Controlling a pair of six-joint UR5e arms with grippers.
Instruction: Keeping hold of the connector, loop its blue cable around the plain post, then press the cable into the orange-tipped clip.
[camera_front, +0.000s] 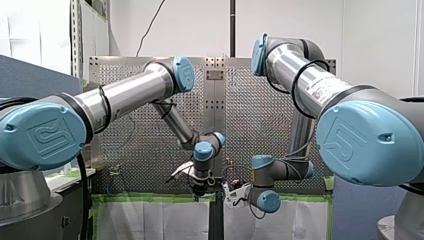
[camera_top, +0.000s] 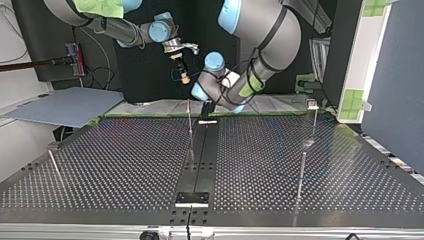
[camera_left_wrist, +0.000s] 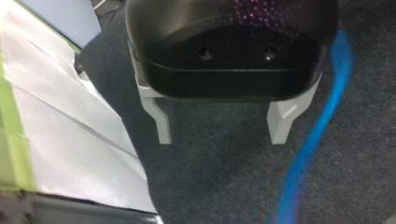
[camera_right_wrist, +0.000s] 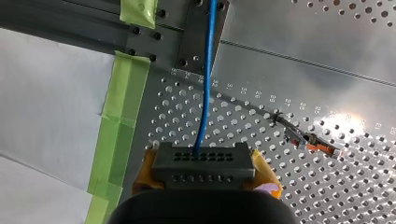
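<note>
My right jaws are pinching the connector (camera_right_wrist: 204, 164) between their yellow pads (camera_right_wrist: 263, 169). Its blue cable (camera_right_wrist: 206, 79) is running straight ahead over the table (camera_right_wrist: 327, 56), with the orange-tipped clip (camera_right_wrist: 314, 141) lying beside it. My left jaws are hanging spread, the cable passing outside them.

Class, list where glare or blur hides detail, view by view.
Left wrist view: the blue cable beside my left gripper is smeared into a streak, its edges lost. Right wrist view: glare whitens the perforated table just past the orange-tipped clip, washing out the holes there.
</note>
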